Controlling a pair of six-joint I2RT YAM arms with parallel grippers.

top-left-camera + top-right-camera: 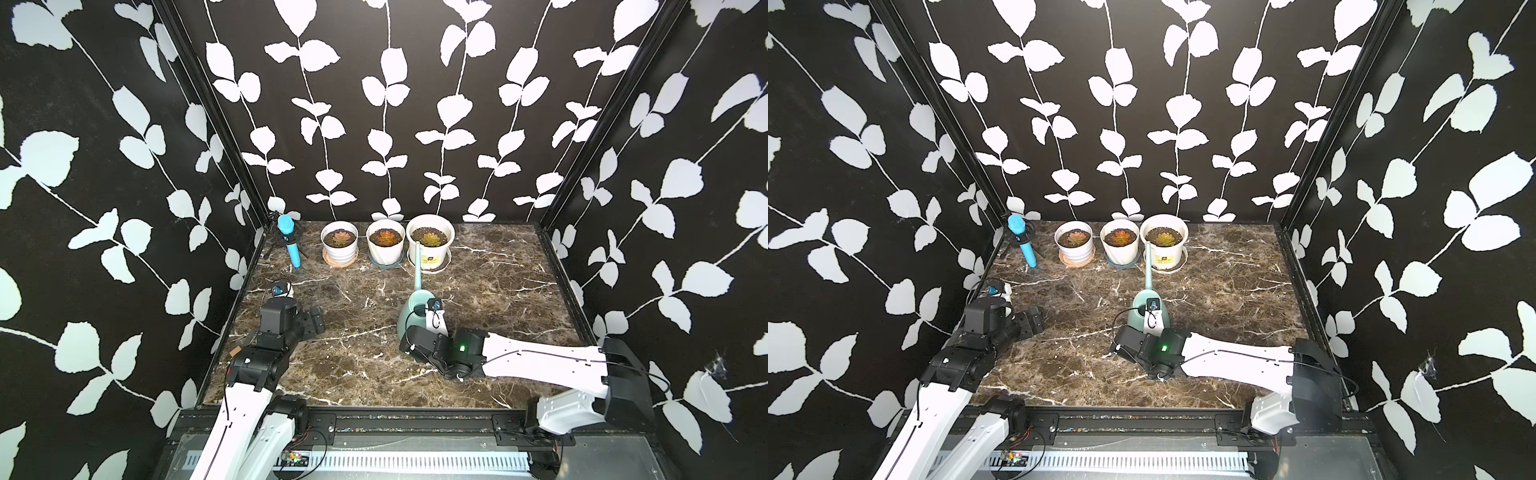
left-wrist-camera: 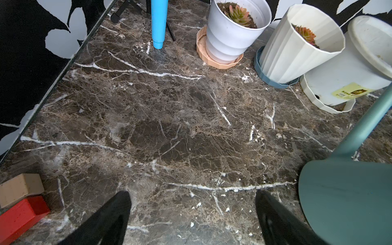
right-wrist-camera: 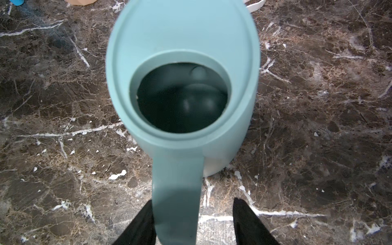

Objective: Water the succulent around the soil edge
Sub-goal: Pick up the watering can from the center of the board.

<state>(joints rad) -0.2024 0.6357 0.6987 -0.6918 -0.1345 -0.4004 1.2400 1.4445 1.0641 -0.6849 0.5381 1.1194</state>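
Succulents (image 1: 430,239) in three white pots (image 1: 339,250) line the brown marble table's (image 1: 353,365) back; the teal plastic watering can (image 1: 409,313) stands mid-table. Right gripper (image 3: 193,200) straddles its handle (image 3: 176,186), possibly loose, I cannot tell; left gripper (image 2: 192,193) gapes wide

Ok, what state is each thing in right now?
Watering can: upright on the table, seems to hold water.
Right pincer: open around the can's handle, not clamped.
Left pincer: open, empty.
Stepped pot, ribbed pot, labelled pot: all upright.
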